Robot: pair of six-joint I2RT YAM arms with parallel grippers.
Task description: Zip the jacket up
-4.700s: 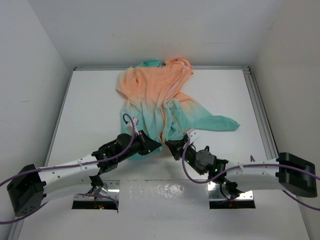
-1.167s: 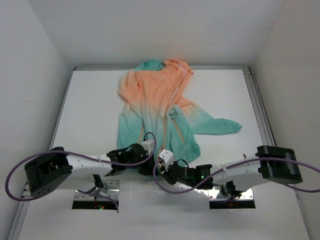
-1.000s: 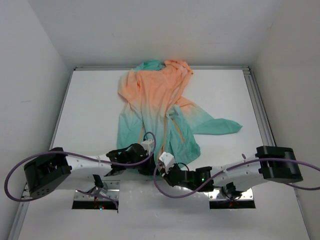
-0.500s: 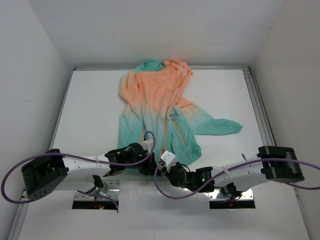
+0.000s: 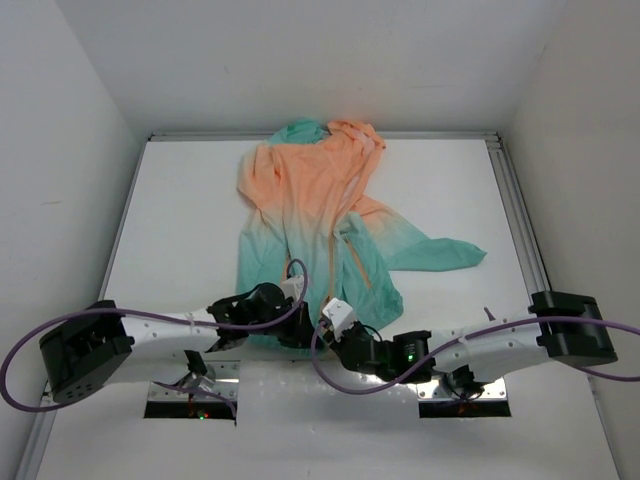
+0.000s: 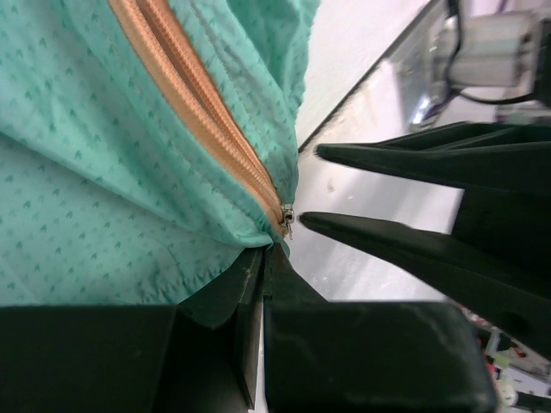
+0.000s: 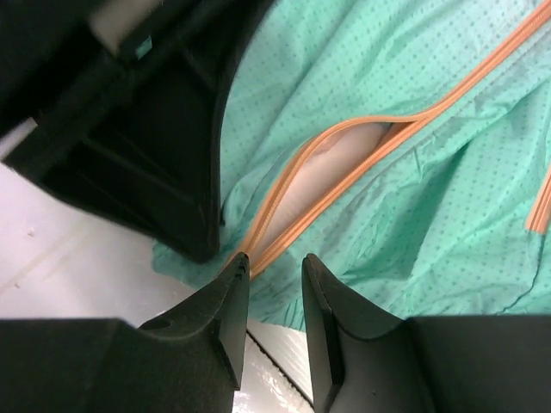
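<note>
The jacket (image 5: 300, 190) lies flat on the white table, with the peach half far and the teal half near. My left gripper (image 5: 298, 330) is shut on the teal hem (image 6: 215, 258) right beside the bottom of the orange zipper (image 6: 198, 112). The small metal slider (image 6: 287, 217) sits at the zipper's lower end. My right gripper (image 5: 327, 323) is open just right of the left one. In the right wrist view its fingertips (image 7: 232, 280) straddle the zipper's bottom end (image 7: 258, 241), where the two orange tapes (image 7: 344, 146) part slightly further up.
A teal sleeve (image 5: 440, 252) stretches to the right. A metal rail (image 5: 520, 230) borders the table's right side, and walls close in on both sides. The table's near edge strip (image 7: 275, 361) lies just under the hem. Purple cables loop off both arms.
Since the earliest frame both grippers have pulled the hem toward the near edge, stretching the bunched jacket straight. In the last second the right gripper shifted slightly up to the zipper's bottom end.
</note>
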